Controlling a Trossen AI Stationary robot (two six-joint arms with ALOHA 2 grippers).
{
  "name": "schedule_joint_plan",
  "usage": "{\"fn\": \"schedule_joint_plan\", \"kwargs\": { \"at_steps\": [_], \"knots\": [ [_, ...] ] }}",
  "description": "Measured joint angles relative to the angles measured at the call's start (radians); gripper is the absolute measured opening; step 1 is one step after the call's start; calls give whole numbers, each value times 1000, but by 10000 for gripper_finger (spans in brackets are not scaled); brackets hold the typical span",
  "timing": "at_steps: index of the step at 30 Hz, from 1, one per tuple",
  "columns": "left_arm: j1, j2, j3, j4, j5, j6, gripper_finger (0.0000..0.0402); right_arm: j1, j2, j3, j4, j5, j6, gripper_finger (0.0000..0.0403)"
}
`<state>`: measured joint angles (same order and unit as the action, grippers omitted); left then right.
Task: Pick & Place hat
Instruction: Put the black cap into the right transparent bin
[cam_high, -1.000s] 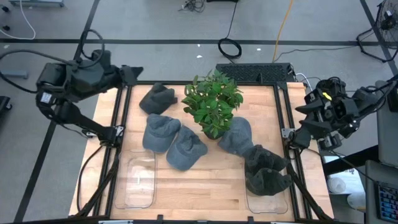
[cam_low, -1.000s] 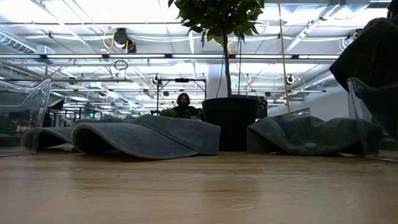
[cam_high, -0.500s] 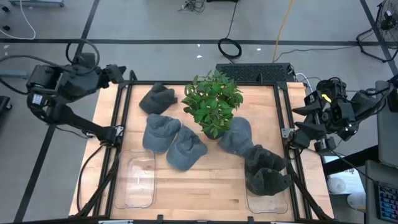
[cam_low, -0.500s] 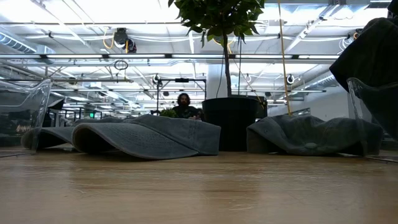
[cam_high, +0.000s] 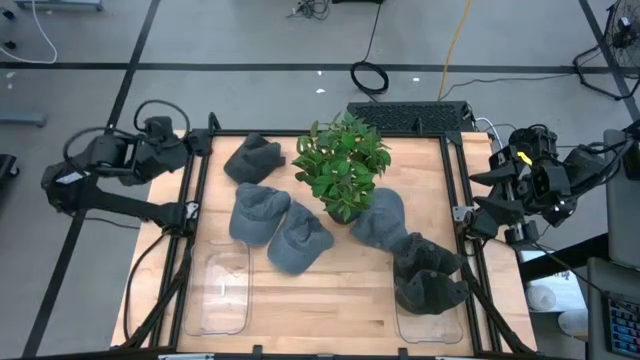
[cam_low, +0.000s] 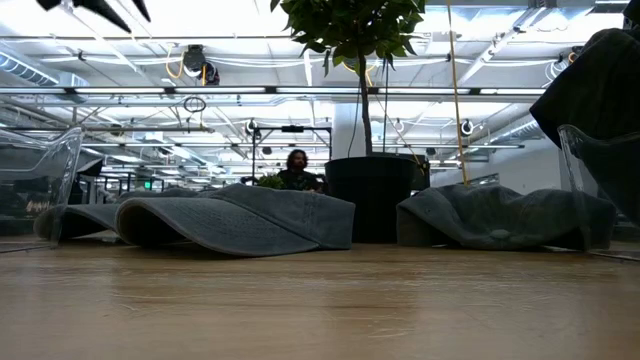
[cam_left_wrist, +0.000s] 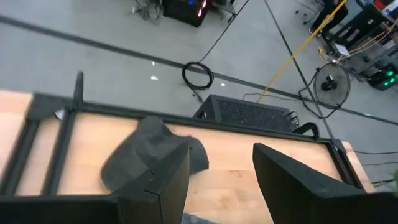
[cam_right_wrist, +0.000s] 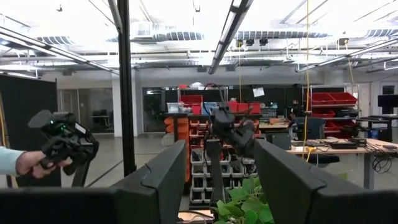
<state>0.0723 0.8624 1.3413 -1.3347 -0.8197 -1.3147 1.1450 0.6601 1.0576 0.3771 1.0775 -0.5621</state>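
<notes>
L gripper (cam_high: 200, 146) hangs off the table's far-left edge, fingers spread, empty — nearest hat (cam_high: 252, 158) lies just inside the frame rail (cam_high: 197, 180). R gripper (cam_high: 497, 170) parked off the right side, open, empty. Risk: reaching in, L fingers clip the rail or shove the hat into the plant (cam_high: 342, 164).

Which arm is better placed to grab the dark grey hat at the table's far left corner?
Left, probably. The left gripper is open beside the dark grey hat, which its wrist view faces; the right gripper waits off the opposite edge.
</notes>
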Motion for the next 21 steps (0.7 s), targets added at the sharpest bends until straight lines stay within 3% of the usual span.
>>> {"fn": "schedule_joint_plan", "kwargs": {
  "at_steps": [16,21],
  "knots": [
    [104,-160,-487,271,127,-182,186,0,8,0,-7,0,34,181],
    [132,-183,-604,293,147,-318,186,0,13,0,-5,0,39,181]
  ]
}}
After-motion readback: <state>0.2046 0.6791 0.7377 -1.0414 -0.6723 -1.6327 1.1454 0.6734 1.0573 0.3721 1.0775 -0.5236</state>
